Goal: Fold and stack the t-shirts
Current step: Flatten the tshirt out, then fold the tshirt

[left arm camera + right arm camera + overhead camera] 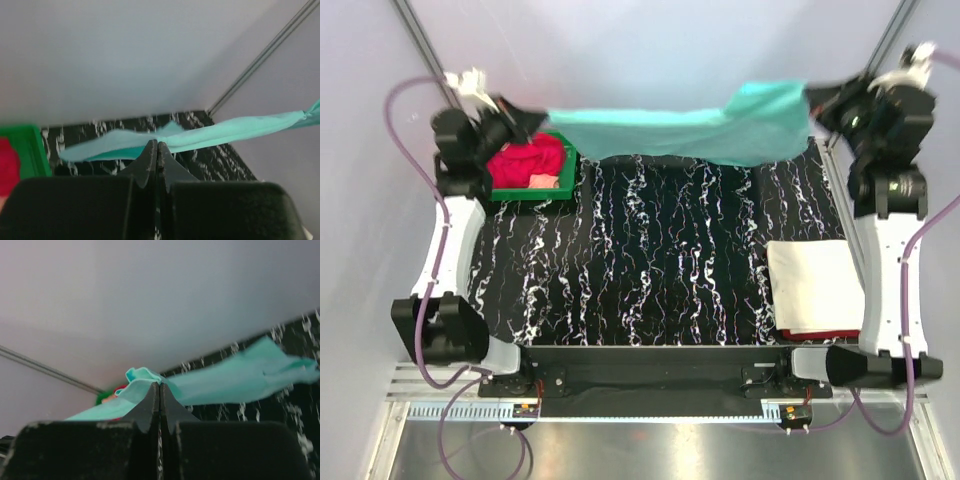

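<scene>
I hold the mint-teal t-shirt stretched in the air over the far side of the table, left gripper pinched shut on one end, right gripper on the other. Each pinch takes only a thin edge of cloth, so pulling tighter could slip a corner free, and uneven lowering could crease it or snag the green tray.

1 teal tee, 1 white tee, 1 green tray.
</scene>
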